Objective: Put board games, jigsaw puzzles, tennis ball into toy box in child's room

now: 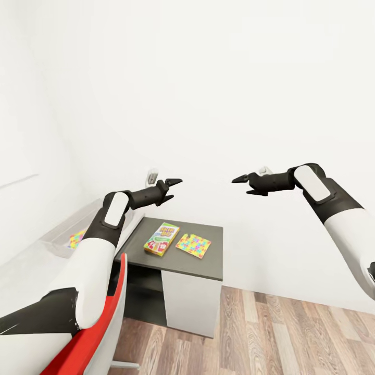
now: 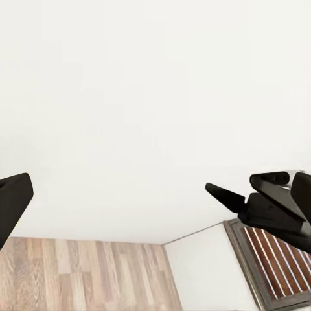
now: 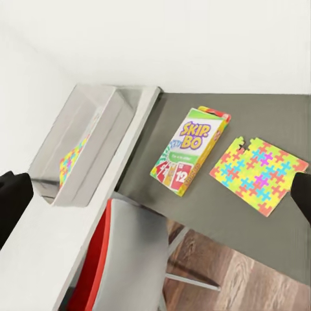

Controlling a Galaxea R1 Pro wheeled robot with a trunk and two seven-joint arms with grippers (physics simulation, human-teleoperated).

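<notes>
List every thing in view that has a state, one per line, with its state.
left gripper: open, empty, raised above the table
right gripper: open, empty, in the air
toy box: holds one puzzle
jigsaw puzzle in the box: inside, flat
second jigsaw puzzle: flat on the dark side unit, outside
board game: face up beside it, outside

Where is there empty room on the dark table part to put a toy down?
Bare room lies on the dark side unit around the board game and jigsaw puzzle, mostly along its front edge. Those two sit close together, so between them is crowded.
</notes>
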